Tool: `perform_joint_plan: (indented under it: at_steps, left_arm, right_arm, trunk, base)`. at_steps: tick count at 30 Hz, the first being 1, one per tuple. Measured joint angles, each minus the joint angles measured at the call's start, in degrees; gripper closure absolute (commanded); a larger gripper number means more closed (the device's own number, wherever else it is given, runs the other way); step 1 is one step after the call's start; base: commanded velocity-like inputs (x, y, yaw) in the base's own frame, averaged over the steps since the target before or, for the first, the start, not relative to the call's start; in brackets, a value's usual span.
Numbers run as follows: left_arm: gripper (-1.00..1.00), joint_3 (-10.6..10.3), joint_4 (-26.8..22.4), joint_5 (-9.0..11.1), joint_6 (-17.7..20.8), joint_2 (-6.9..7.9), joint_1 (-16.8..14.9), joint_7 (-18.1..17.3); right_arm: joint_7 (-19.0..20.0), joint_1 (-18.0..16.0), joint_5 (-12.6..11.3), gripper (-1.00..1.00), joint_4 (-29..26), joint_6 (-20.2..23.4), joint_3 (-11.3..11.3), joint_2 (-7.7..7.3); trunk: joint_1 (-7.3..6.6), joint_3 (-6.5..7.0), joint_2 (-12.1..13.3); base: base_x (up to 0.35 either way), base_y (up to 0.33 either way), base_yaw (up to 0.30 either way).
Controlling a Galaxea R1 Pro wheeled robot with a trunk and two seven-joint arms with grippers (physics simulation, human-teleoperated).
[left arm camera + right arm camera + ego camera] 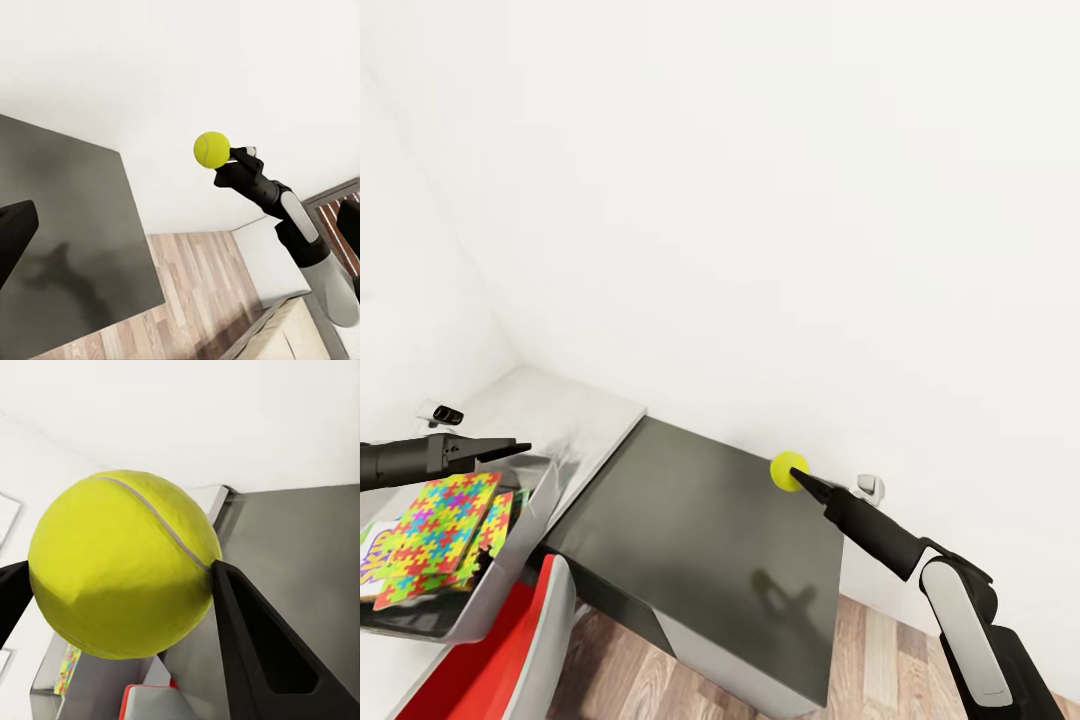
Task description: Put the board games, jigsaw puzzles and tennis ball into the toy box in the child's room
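Tennis ball: was held clear above the dark table, near the white wall; nothing touched it but the fingers.
Right gripper: was clamped on the ball; in the right wrist view the two dark fingers pressed its opposite sides about the widest part, with the ball seated between them.
Left gripper: hovered over the far edge of the toy box; whether its jaws were parted could not be told; it carried nothing visible.
Toy box contents: a jigsaw puzzle lay tilted on top; a second multicolour sheet showed just under it; a printed yellow cover, likely a board game, lay beside them.
Handling, judged: the ball looked light, round and slightly yielding, its felt likely to give fair friction; it would roll if set on a flat top; not fragile.
Grip point, judged: across the middle, as held; off-centre pinching could squeeze it out.
Release, judged: low inside the box, since the tilted sheets could send it rolling.
Risk: a bounce off the rim.
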Motion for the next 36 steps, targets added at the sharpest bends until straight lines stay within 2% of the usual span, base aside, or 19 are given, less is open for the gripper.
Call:
perform_joint_plan:
  at_steps: [13,21,26,36]
  left_arm:
    - [-1.00,0.0,0.0,0.0,0.0,0.00,0.0,0.0]
    - [-1.00,0.0,0.0,0.0,0.0,0.00,0.0,0.0]
    - [-1.00,0.0,0.0,0.0,0.0,0.00,0.0,0.0]
    - [-1.00,0.0,0.0,0.0,0.0,0.00,0.0,0.0]
  right_arm:
    - [0.0,0.0,0.0,1.00,0.0,0.0,0.1,0.02]
    - [-0.1,0.0,0.1,1.00,-0.1,-0.8,3.0,-0.06]
    - [0.0,0.0,0.1,1.00,0.0,-2.3,3.2,-0.30]
    - [-0.1,0.0,0.1,1.00,0.0,-2.5,3.3,-0.13]
  trunk:
    - [0.00,1.24,0.0]
    - [0.01,2.00,0.0]
    - [0.01,2.48,0.0]
    - [0.00,3.43,0.0]
  base:
    - [0.000,0.000,0.000]
    - [-0.021,0.000,0.000]
    - [-0.122,0.021,0.000]
    - [-0.021,0.005,0.015]
